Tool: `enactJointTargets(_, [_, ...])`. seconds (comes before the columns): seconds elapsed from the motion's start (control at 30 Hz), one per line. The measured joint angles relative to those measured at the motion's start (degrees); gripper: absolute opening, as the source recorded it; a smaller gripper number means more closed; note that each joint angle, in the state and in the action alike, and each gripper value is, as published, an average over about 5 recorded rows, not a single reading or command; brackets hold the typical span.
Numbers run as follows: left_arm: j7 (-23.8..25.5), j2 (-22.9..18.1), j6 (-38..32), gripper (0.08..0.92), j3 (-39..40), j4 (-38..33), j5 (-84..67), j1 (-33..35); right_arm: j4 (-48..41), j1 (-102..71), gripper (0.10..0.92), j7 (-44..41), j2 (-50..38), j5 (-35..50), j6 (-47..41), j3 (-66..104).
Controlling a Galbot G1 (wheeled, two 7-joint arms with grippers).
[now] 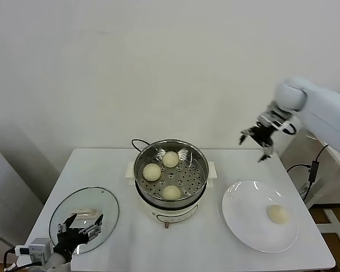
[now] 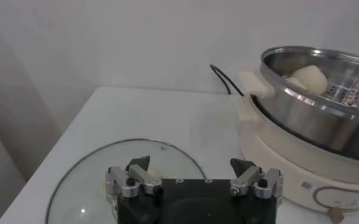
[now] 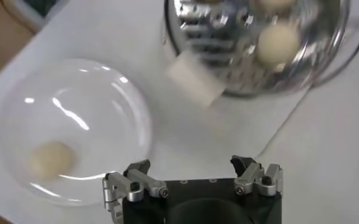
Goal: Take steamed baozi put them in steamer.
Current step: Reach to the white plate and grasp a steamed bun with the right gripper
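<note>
Three steamed baozi [image 1: 170, 159] in the steamer [image 1: 199, 181] at mid-table [image 1: 102, 170]; a fourth [image 1: 277, 213] alone on the white plate [image 1: 243, 218] to the right. Right gripper [image 1: 255, 140] raised above the table between steamer and plate, jaws wide, empty. Left gripper [image 1: 79, 228] low over the glass lid [image 1: 107, 207] at the near left, jaws wide, empty.

A white table [image 1: 215, 255] is occupied by the steamer [image 1: 171, 195] centrally, a glass lid [image 1: 105, 207] toward its left edge, and a white plate [image 1: 246, 224] toward its right edge.
</note>
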Motion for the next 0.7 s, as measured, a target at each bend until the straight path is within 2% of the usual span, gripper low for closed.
enactJointTargets(0.33, [0.0,0.2,0.0,0.823,0.2,0.0,0.0,-0.3,0.9,-11.8,0.823,1.8,-7.4,-1.4,-3.1,6.6])
enactJointTargets(0.7, [0.0,0.4,0.0,0.823,0.3,0.0,0.0,-0.4,0.3,-25.0,0.823,3.9,-9.4,-6.5,-3.6,16.8])
